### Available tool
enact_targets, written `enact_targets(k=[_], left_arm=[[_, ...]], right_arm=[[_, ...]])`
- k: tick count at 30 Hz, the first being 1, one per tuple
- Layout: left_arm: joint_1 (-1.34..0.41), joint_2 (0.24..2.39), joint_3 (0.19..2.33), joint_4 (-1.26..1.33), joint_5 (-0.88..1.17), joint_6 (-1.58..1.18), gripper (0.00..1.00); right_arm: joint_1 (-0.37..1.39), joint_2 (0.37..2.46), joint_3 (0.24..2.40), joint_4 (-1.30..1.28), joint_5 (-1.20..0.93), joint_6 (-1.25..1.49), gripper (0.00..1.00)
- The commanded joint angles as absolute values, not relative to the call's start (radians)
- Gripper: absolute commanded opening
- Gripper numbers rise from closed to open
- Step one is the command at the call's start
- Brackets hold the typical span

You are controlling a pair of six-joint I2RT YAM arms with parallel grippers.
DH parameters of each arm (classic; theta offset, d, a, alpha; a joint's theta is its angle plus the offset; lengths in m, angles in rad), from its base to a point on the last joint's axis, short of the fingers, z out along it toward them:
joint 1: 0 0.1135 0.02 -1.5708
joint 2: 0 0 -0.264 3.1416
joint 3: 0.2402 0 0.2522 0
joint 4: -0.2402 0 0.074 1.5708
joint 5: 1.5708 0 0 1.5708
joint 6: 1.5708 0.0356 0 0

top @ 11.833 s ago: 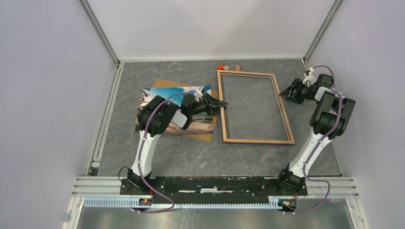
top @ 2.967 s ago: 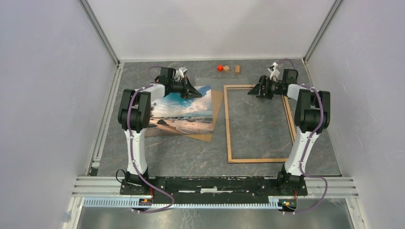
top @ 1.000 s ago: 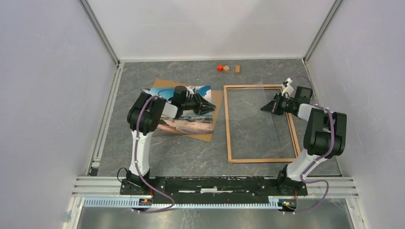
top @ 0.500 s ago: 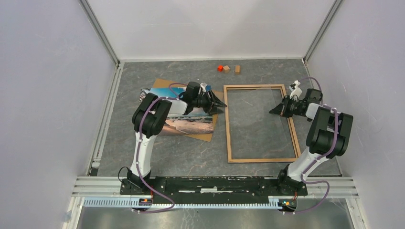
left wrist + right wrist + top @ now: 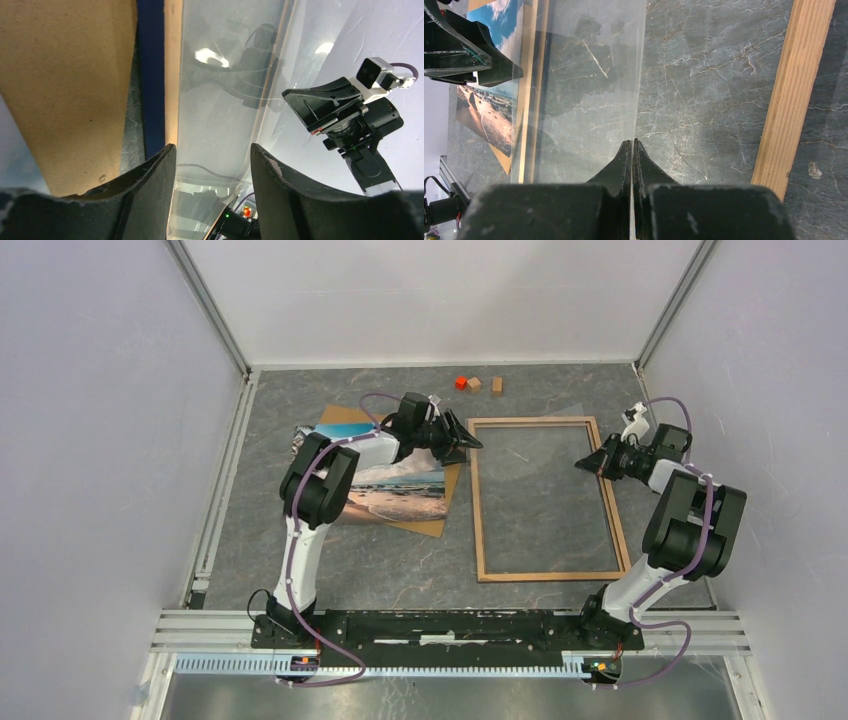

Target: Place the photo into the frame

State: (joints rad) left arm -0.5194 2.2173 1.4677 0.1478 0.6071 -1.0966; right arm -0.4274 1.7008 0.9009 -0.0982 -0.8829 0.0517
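Hold right gripper (image 5: 631, 142) clenched on clear pane (image 5: 584, 85) at 2 o'clock, left gripper (image 5: 211, 150) released at 10 o'clock. Lower flat and slowly, squaring edges inside frame (image 5: 479, 530) rails.

Plain white walls (image 5: 440, 300), grey marbled tabletop (image 5: 400, 560), aluminium rails (image 5: 450, 618) along the near edge
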Motion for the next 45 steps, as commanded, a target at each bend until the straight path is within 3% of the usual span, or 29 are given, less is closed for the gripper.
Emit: enact_targets(k=[1,23,45], left_arm=[[-0.533,2.238,1.524,0.096,0.587,-1.040,0.62],[-0.545,2.203,1.538,-0.100,0.529,-0.927,0.70],[-0.504,2.135,1.458,-0.082,0.518,-0.927,0.75]], right_arm=[[-0.436,1.710,0.950,-0.105,-0.884,0.009,0.00],[-0.458,1.752,1.048,-0.244,-0.862,-0.094,0.00],[-0.474,1.746,1.037,-0.213,-0.867,-0.080,0.00]])
